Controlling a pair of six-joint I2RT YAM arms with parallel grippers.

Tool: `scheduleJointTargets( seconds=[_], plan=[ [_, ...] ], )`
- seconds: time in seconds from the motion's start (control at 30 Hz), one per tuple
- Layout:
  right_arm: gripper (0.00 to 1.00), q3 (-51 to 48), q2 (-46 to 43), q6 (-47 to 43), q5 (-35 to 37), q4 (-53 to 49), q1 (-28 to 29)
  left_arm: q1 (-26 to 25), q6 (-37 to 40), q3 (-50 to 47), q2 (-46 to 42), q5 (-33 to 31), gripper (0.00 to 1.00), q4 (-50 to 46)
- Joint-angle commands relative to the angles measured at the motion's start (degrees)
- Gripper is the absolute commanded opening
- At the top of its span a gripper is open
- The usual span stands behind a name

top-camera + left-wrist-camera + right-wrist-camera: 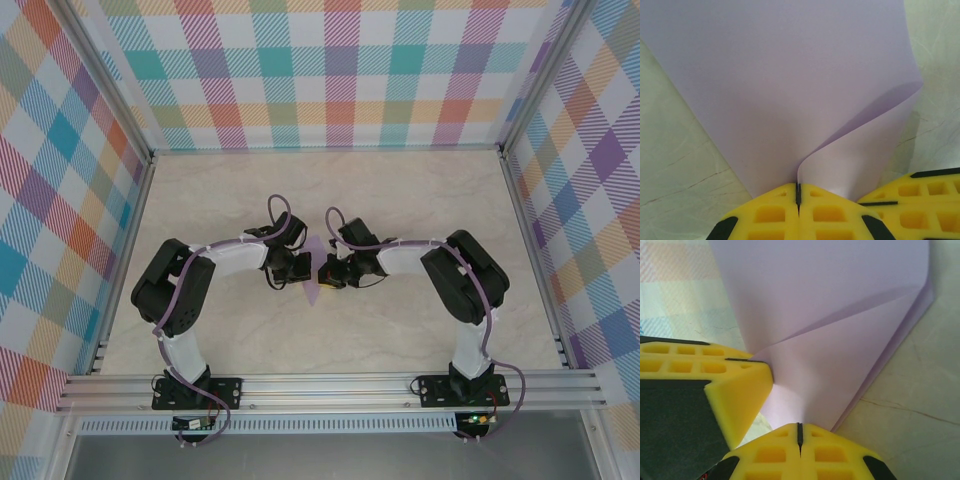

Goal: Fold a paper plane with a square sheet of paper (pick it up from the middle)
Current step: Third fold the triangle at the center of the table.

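Observation:
The square sheet of paper (318, 250) is pale lavender and lies on the table between my two grippers at its middle. My left gripper (798, 192) is shut on the sheet's (790, 75) edge, and a flap curls up right beside the pinch. My right gripper (800, 432) is shut on the same sheet (830, 315), which has a diagonal crease and a doubled right edge. From above, the left gripper (300, 268) and right gripper (328, 270) face each other, almost touching. A paper plane is out of view.
The pale marble-patterned tabletop (420, 200) spreads all round the arms. Checked walls (330, 70) close it in at the back and sides, with metal rails (330, 385) along the near edge. The right gripper's yellow fingers (920, 195) sit close beside the left one.

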Motion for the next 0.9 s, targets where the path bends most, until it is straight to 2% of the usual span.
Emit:
scheduleJointTargets(
  seconds=[0.0, 0.33, 0.43, 0.57, 0.63, 0.73, 0.87],
  plan=[
    [0.03, 0.56, 1.71, -0.88, 0.11, -1.45, 0.45, 0.81, 1.01, 0.20, 2.34, -3.78, 0.00, -2.28],
    [0.03, -0.21, 1.98, 0.33, 1.44, -2.04, 0.57, 0.72, 2.10, 2.02, 2.34, -6.28, 0.02, -4.39],
    [0.03, -0.67, 1.98, 1.82, 2.31, -2.34, 0.66, 0.76, 1.78, 3.12, 0.54, -7.86, 0.18, -5.68],
    [0.03, -1.16, 1.98, 4.06, 3.61, -2.61, 0.82, 0.76, -1.17, 1.72, -6.11, -9.96, 0.40, -5.79],
    [0.03, -1.29, 1.98, 4.94, 3.90, -2.60, 0.88, 0.72, -2.86, -0.09, -9.54, -9.18, 0.44, -4.68],
    [0.03, -1.38, 1.98, 5.95, 4.23, -3.04, 0.92, 0.59, -6.40, -4.40, -13.59, -5.13, 0.39, -0.87],
    [0.03, -1.03, 1.80, 6.71, 4.83, -4.52, 0.92, 0.37, -11.95, -10.33, -15.91, 1.84, 0.18, 6.02]
  ],
)
